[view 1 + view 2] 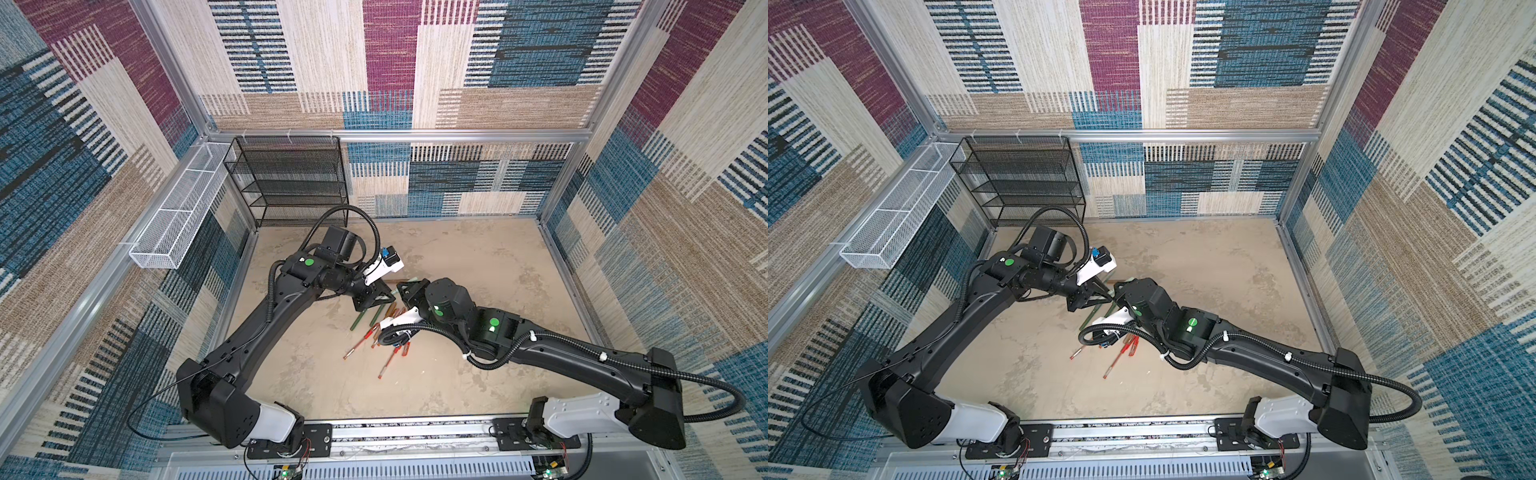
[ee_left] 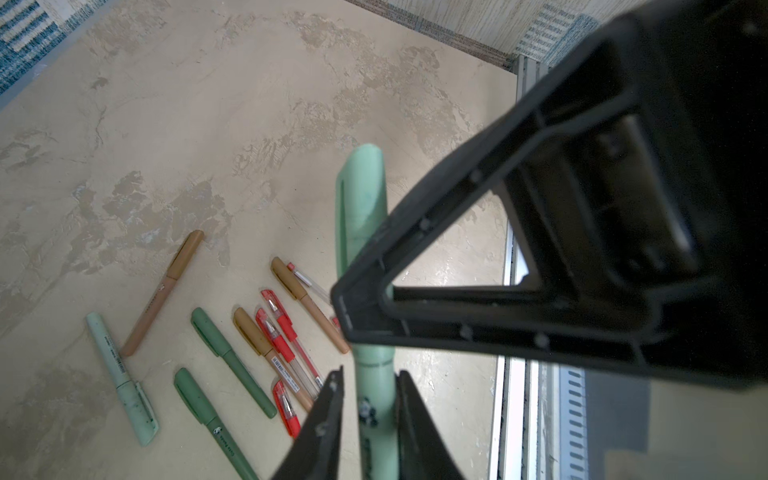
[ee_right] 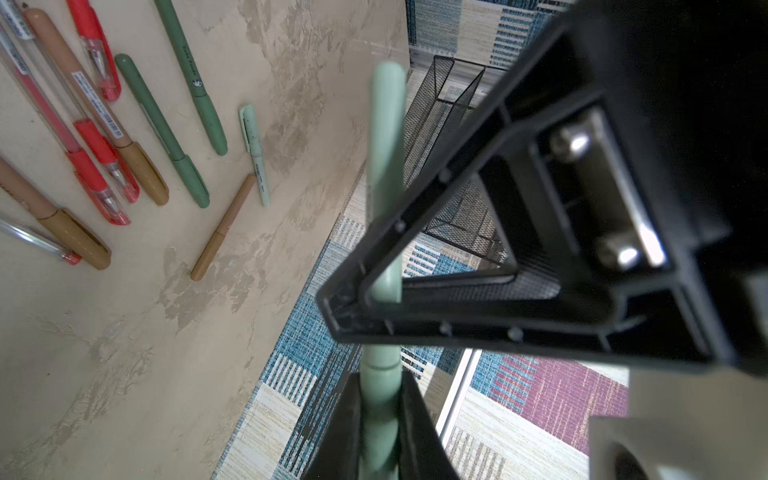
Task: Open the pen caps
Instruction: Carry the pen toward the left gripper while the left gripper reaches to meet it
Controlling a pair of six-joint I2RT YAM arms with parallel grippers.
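**Mint pen being gripped on both sides of its seam, cap not yet off**

The sandy surface (image 1: 478,291) carries the work. A black mesh shelf (image 1: 291,183) stands in the far left corner and a white wire basket (image 1: 174,220) hangs on the left wall, both out of the way, so the middle is free for both arms. There the left pincer (image 2: 357,318) and right pincer (image 2: 370,376) meet tip to tip above the loose bunch of pens (image 2: 283,347), raised, I judge, so a pull has room.

Between them runs the mint pen (image 3: 386,137). The left pincer is closing on its barrel and the right is clenched on the mint cap (image 2: 365,199), one on each side of the seam (image 2: 374,362) (a placing that suits a straight pull apart). No gap shows at the seam, so the cap looks seated.

The gold-brown caps (image 2: 286,279), dark green caps (image 2: 205,328), red caps (image 2: 272,300) and a second mint cap (image 2: 141,415) all sit on their pens, lying on the surface.

Lettering on a dark green pen (image 3: 189,62) seems to read "Cute Panda", beside a small panda face. A panda drawing (image 2: 368,412) also marks the held barrel, and a barcode sticker (image 2: 280,366) wraps a brown pen (image 2: 266,349). Print on the clear red pens is too small to read.
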